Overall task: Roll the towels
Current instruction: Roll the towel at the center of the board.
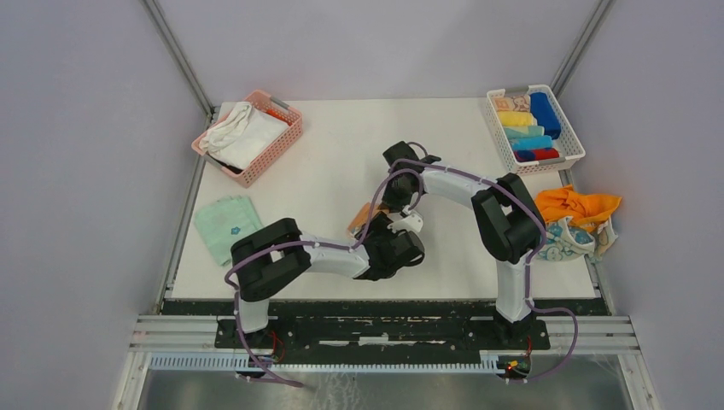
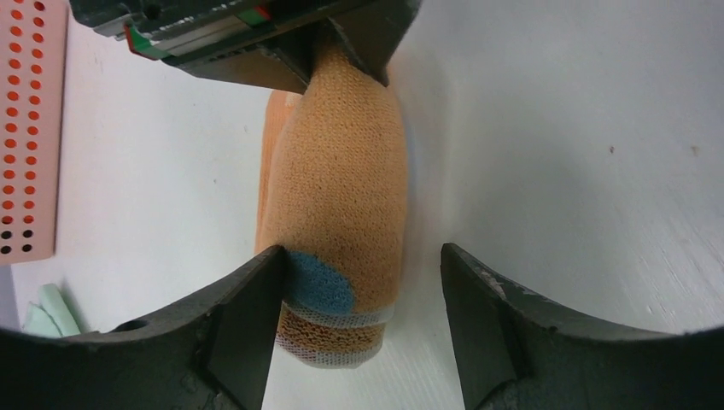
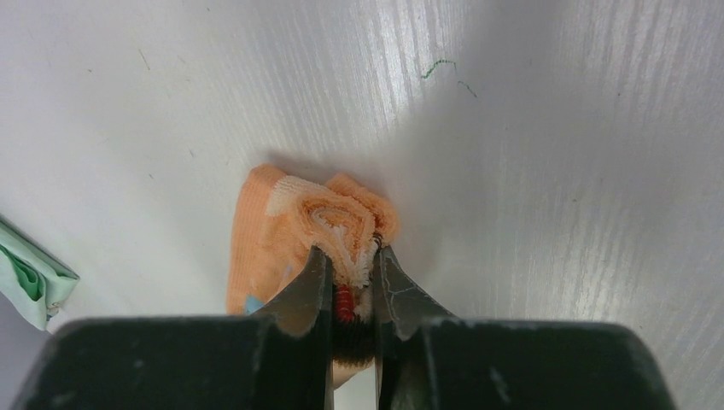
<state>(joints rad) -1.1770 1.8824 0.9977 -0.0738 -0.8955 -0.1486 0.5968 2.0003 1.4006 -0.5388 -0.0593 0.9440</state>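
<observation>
Jaws of the right gripper (image 3: 346,256) were almost closed, pinching the spiral end of the orange towel (image 3: 273,222), which lay as a roll in the middle of the table (image 1: 341,145). Those of the left gripper (image 2: 363,256) stood wide open, straddling the roll's opposite end. The risk, as I judged it, was that the pinch held only the core, so the outer layers could slacken and unwind. Both arms reached inward with bent elbows, wrists facing along the roll.

An orange towel (image 2: 341,196), rolled tight with a blue spot near 1 end, lies mid-frame on the tabletop (image 1: 341,145). A green towel (image 1: 226,224) lies folded flat at the left; a heap of loose towels (image 1: 579,218) sits at the right edge.
</observation>
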